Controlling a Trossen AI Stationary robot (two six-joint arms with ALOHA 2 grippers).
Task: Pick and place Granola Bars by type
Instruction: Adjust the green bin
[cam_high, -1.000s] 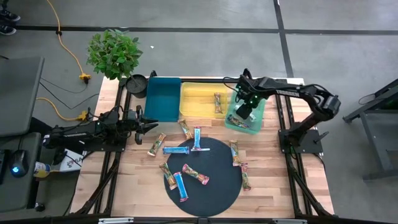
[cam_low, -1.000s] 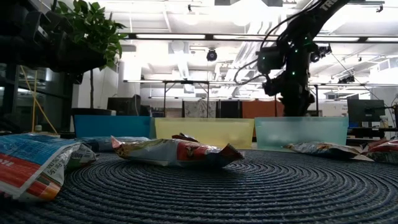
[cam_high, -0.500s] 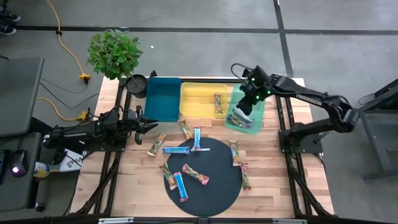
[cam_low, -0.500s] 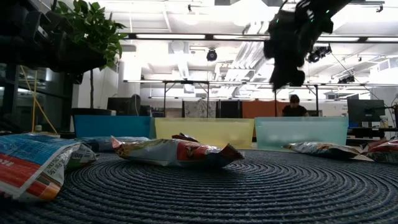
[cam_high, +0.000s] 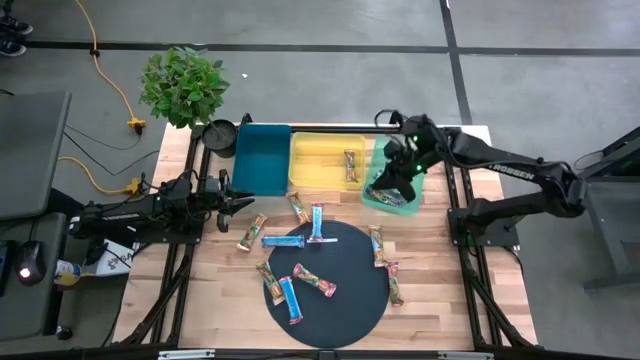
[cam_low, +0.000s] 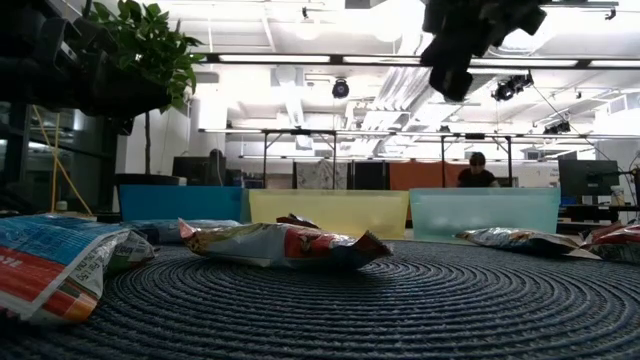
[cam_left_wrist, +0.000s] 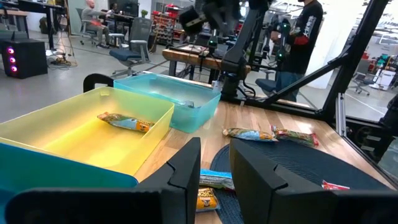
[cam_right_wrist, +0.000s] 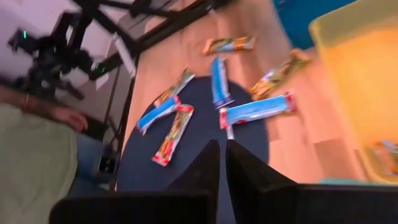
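on the wooden table (cam_high: 440, 300) lies a round dark mat (cam_high: 350, 290), and along the far edge stand three trays side by side: teal (cam_high: 262, 158), yellow (cam_high: 320, 152) and green (cam_high: 408, 185). the granola bars (cam_high: 300, 272) are slim wrapped rectangles in blue, tan-brown and silvery green-purple; most lie scattered on the mat and on the wood just beside it, two lie on the wood right of the mat, one tan-brown bar (cam_high: 350, 165) sits in the yellow tray, and one lies in the green tray. the right gripper (cam_high: 405, 170) hangs above the green tray, its fingers (cam_right_wrist: 205, 168) pressed together with nothing between them. the left gripper (cam_high: 240, 202) waits near the table's left edge, just before the teal tray, its fingers (cam_left_wrist: 189, 171) a narrow gap apart and empty.
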